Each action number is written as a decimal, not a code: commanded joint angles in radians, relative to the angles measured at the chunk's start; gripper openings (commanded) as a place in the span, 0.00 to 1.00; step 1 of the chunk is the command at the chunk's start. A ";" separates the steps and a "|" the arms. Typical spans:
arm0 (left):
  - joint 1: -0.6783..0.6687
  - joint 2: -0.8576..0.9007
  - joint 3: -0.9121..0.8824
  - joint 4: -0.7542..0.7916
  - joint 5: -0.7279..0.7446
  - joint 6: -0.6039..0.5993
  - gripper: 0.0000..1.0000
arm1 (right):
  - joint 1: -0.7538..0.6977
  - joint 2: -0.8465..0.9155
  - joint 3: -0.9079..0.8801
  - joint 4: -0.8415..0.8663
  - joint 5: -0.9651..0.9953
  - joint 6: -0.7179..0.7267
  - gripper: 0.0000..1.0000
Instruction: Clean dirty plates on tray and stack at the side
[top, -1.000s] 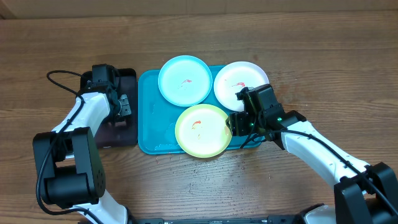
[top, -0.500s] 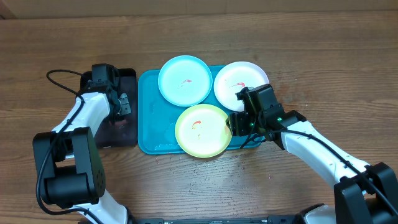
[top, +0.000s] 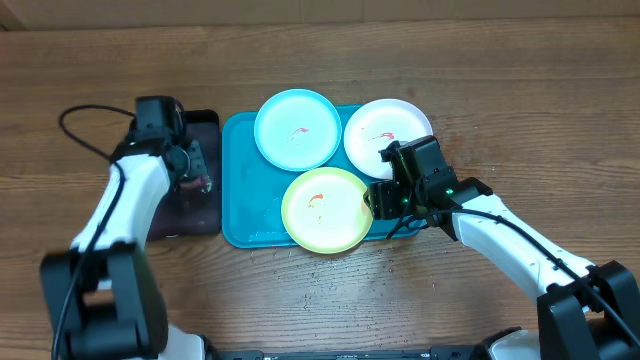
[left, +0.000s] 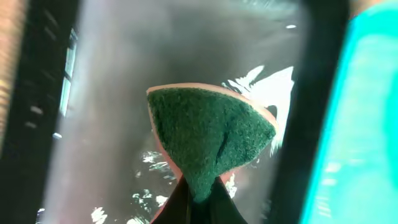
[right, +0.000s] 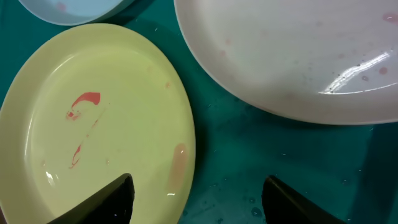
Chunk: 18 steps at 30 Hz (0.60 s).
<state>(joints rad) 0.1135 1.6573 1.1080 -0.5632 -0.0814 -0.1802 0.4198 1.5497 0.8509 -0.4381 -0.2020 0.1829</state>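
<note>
Three plates lie on the turquoise tray (top: 240, 190): a light cyan plate (top: 297, 129) at the back, a white plate (top: 388, 136) at the back right, and a yellow-green plate (top: 327, 209) at the front. Each bears a small red smear. My right gripper (top: 385, 199) is open, straddling the right rim of the yellow-green plate (right: 93, 118), with the white plate (right: 292, 56) just beyond. My left gripper (top: 190, 170) is shut on a green-faced sponge (left: 208, 134) held over the black tray (top: 195, 215).
The narrow black tray (left: 106, 81) is wet, with foam flecks, and sits against the turquoise tray's left rim (left: 360, 124). Brown wooden tabletop (top: 500, 80) surrounds both trays. A black cable (top: 85, 135) loops by the left arm.
My left arm has lifted and shifted slightly left over the black tray with the sponge. The right arm and the plates have not moved.
</note>
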 joint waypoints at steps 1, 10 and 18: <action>0.023 -0.087 0.023 0.003 0.106 0.033 0.04 | 0.002 0.005 0.027 0.003 0.007 0.000 0.68; 0.121 -0.096 0.023 0.017 0.349 0.106 0.04 | 0.002 0.005 0.027 0.002 0.007 0.000 0.68; 0.257 -0.096 0.023 0.012 0.656 0.282 0.04 | 0.002 0.005 0.027 -0.001 0.007 0.000 0.68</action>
<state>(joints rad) 0.3237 1.5692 1.1149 -0.5442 0.3847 -0.0013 0.4194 1.5497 0.8509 -0.4416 -0.2024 0.1829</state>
